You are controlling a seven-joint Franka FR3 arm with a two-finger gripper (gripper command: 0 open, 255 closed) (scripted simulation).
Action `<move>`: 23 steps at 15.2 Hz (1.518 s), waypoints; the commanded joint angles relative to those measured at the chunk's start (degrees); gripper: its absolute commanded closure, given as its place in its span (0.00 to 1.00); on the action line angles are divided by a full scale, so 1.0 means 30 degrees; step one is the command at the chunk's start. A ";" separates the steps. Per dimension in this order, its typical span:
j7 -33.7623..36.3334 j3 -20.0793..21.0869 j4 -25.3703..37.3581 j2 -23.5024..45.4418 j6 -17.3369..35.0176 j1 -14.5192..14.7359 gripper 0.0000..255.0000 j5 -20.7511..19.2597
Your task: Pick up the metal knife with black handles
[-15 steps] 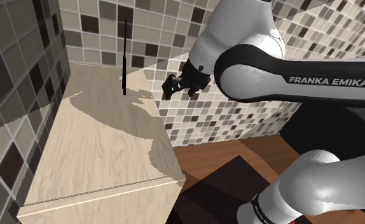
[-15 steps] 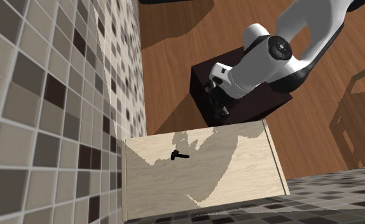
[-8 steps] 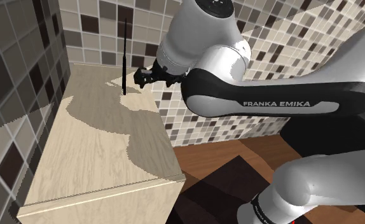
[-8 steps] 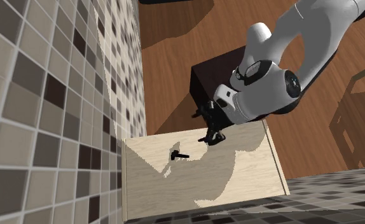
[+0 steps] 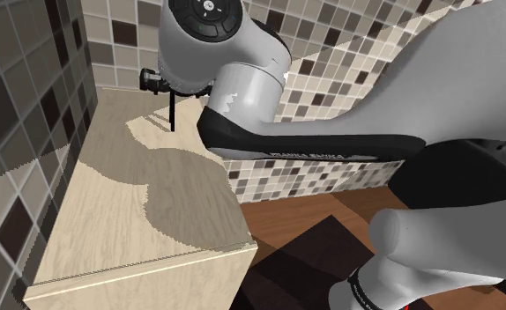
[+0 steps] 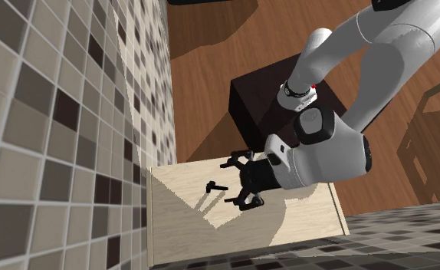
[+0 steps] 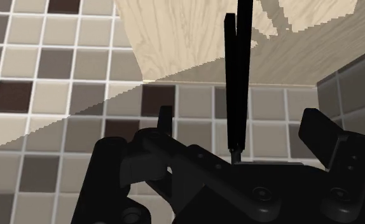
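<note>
Now the hand (image 6: 234,182) stands over the table (image 5: 137,220) with its fingers (image 7: 322,135) wide apart, and nothing is held between them. The knife (image 7: 237,83) is a thin, all-black thing that stands upright on the table, close to the tiled wall (image 5: 242,26) at the table's far end. Its long axis is vertical. I cannot tell which end is the handle and which the blade.

In the second exterior view the knife lies at 9 o'clock from the hand, just beside the fingertips but not touching them. In the wrist view it runs straight up through the gap between the two fingers, nearly in the middle, with free space on each side. So the hand is already aimed at it, and the opening lies across the knife's thin side. To my judgement, the coming move is a short advance toward the knife, until it stands well between the fingers, and then the closing. Because the knife stands on its end, a touch from one finger alone could tip it.

Compared with half a second ago, the hand has come from the table's edge, then at 2 o'clock from the knife and well apart, to this near position. The knife itself has not moved.
</note>
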 commanded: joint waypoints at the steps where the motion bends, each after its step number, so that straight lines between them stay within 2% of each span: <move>1: 0.0693 0.1154 0.0445 -0.0352 0.0242 -0.1312 0.00 -0.0282; 9: 0.1663 0.2320 -0.0497 -0.0904 0.1501 -0.2332 0.00 -0.0419; 10: 0.1657 0.2244 -0.0547 -0.0905 0.1520 -0.2262 1.00 -0.0425; 19: 0.1663 0.2320 -0.0495 -0.0905 0.1501 -0.2332 1.00 -0.0418; 23: 0.1066 0.1592 0.0057 -0.0562 0.0738 -0.1694 1.00 -0.0332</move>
